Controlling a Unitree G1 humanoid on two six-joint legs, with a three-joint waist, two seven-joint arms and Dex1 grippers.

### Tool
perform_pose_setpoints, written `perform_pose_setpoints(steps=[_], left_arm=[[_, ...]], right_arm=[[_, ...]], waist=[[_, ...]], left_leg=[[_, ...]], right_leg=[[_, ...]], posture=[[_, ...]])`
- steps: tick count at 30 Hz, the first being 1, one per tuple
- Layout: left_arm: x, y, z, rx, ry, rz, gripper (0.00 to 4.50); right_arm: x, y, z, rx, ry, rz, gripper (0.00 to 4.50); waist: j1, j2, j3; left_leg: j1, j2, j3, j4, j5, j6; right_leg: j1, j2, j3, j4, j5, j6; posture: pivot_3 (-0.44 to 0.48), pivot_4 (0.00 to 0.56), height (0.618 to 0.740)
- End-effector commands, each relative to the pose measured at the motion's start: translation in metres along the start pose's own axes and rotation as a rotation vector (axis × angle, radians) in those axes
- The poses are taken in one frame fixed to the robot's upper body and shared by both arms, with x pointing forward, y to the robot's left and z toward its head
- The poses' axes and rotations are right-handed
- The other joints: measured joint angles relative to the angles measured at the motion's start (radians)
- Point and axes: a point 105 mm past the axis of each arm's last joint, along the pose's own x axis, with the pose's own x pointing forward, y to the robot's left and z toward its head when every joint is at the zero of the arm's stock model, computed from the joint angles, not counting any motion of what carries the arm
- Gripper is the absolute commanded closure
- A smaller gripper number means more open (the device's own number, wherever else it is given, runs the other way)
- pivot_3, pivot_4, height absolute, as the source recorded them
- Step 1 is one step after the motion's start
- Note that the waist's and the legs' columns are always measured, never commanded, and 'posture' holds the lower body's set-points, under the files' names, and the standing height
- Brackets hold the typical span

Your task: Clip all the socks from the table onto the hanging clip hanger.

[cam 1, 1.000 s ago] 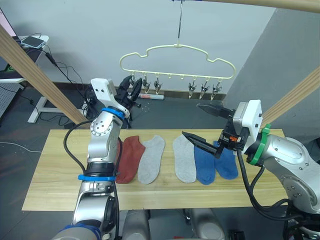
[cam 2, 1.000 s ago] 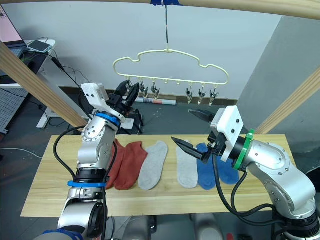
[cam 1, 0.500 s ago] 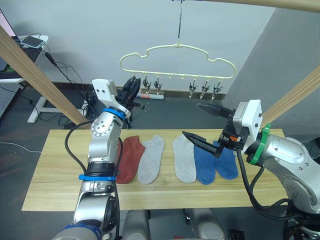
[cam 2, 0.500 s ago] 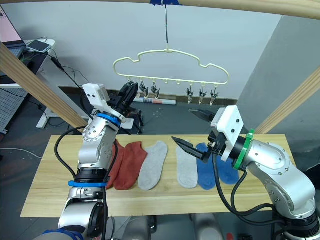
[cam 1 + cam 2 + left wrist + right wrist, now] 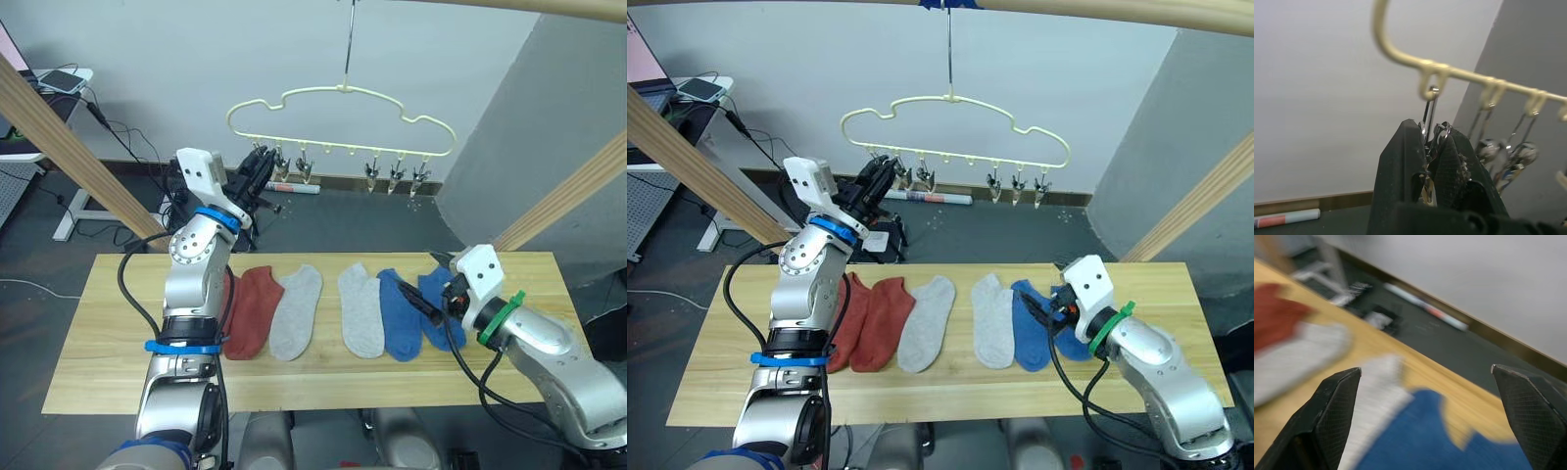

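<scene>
**No sock hung yet: left arm at the clips, right arm low over the blue pair**

The worktop (image 5: pixel 98 343) of pale planks carries all six socks in a row. From the robot's left these are two rust-red socks (image 5: pixel 253 311), the outer one partly behind the left arm, then two light grey socks (image 5: pixel 297 310) and two blue socks (image 5: pixel 400 315). Every sock lies flat on the wood, so the whole job looks to be ahead.

Above and behind the worktop hangs the clip hanger (image 5: pixel 340 106) from its long hook. Its row of small metal clips is bare, with no fabric in any of them.

The left gripper (image 5: pixel 257 172) is raised to the leftmost clip (image 5: pixel 1431 128). In the left wrist view its fingers (image 5: pixel 1400 166) are nearly closed and pinch that clip between them.

The right gripper (image 5: pixel 438 284) sits low over the blue socks. Its fingers (image 5: pixel 1334 396) are spread wide and hold nothing, with blue fabric lying between them below.
</scene>
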Motion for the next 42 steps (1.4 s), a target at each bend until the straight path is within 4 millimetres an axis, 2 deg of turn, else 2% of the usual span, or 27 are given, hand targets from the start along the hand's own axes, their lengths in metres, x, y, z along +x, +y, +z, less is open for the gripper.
perform_pose_setpoints(steps=[1,3,7,11,16,17,24,29,35,38,42], left_arm=[[-0.002,-0.007,0.013,0.014,-0.027,-0.050,4.20],[-0.002,-0.010,0.013,0.016,-0.021,-0.066,4.20],[-0.002,-0.013,0.013,0.015,-0.012,-0.080,4.20],[-0.003,-0.016,0.013,0.018,-0.005,-0.095,4.20],[-0.005,-0.013,0.013,0.023,0.002,-0.093,4.20],[-0.005,-0.012,0.013,0.025,0.003,-0.090,4.20],[-0.009,-0.009,0.010,0.027,0.012,-0.081,4.20],[-0.010,-0.010,0.007,0.025,0.017,-0.077,4.20],[-0.012,-0.010,0.005,0.024,0.025,-0.080,4.20],[-0.012,-0.011,0.004,0.020,0.029,-0.086,4.20],[-0.014,-0.015,0.004,-0.004,0.039,-0.129,4.20]], right_arm=[[0.013,-0.026,-0.035,-0.002,0.053,-0.210,0.00],[0.022,-0.037,-0.050,0.049,0.064,-0.300,0.00],[0.038,-0.055,-0.057,0.102,0.047,-0.422,0.00],[0.054,-0.057,-0.066,0.122,0.066,-0.409,0.00],[0.056,-0.061,-0.087,0.252,0.141,-0.444,0.00],[0.055,-0.059,-0.086,0.243,0.139,-0.440,0.00],[0.047,-0.049,-0.073,0.172,0.079,-0.460,0.00],[0.040,-0.045,-0.081,0.196,0.111,-0.490,0.00],[0.046,-0.040,-0.088,0.288,0.149,-0.468,0.00],[0.047,-0.042,-0.092,0.312,0.179,-0.471,0.58],[0.046,-0.046,-0.097,0.311,0.205,-0.468,1.99]], waist=[[-0.004,0.000,0.001],[-0.008,0.000,0.002],[-0.012,0.004,0.005],[-0.012,0.005,0.005],[-0.008,0.005,0.005],[-0.008,0.005,0.005],[-0.007,0.005,0.005],[-0.006,0.005,0.005],[-0.006,0.005,0.005],[-0.006,0.005,0.005],[-0.006,0.005,0.005]], left_leg=[[0.000,0.000,0.000,0.000,0.000,0.000],[0.000,0.000,0.000,0.000,0.000,0.000],[-0.003,0.000,0.001,0.000,0.000,-0.001],[-0.005,0.000,0.001,0.000,0.001,-0.001],[-0.006,0.000,0.000,0.000,0.001,-0.001],[-0.006,0.000,0.001,0.000,0.001,-0.001],[-0.006,0.000,0.000,0.000,0.001,-0.001],[-0.006,0.000,0.000,0.000,0.001,-0.001],[-0.006,0.000,0.000,0.000,0.001,-0.002],[-0.006,0.000,0.000,0.000,0.001,-0.002],[-0.006,0.000,0.000,0.000,0.001,-0.002]], right_leg=[[0.000,0.000,0.000,0.000,0.000,0.000],[-0.001,0.000,0.000,0.001,0.000,0.000],[-0.005,0.000,0.001,0.003,0.000,0.000],[-0.006,0.000,0.001,0.003,0.001,0.000],[-0.006,0.000,0.000,0.002,0.003,-0.005],[-0.006,0.000,0.000,0.002,0.003,-0.005],[-0.006,0.000,0.000,0.003,0.003,-0.004],[-0.007,0.000,0.000,0.003,0.001,-0.001],[-0.007,0.000,0.000,0.003,0.001,-0.001],[-0.006,0.000,0.000,0.003,0.001,-0.001],[-0.006,0.000,0.000,0.003,0.001,-0.001]], posture=[[-0.223,0.339,0.732],[-0.223,0.339,0.732],[-0.215,0.342,0.732],[-0.215,0.342,0.732],[-0.215,0.342,0.732],[-0.190,0.344,0.732],[-0.188,0.343,0.732],[-0.190,0.342,0.732],[-0.190,0.342,0.732],[-0.190,0.342,0.732],[-0.190,0.342,0.732]])
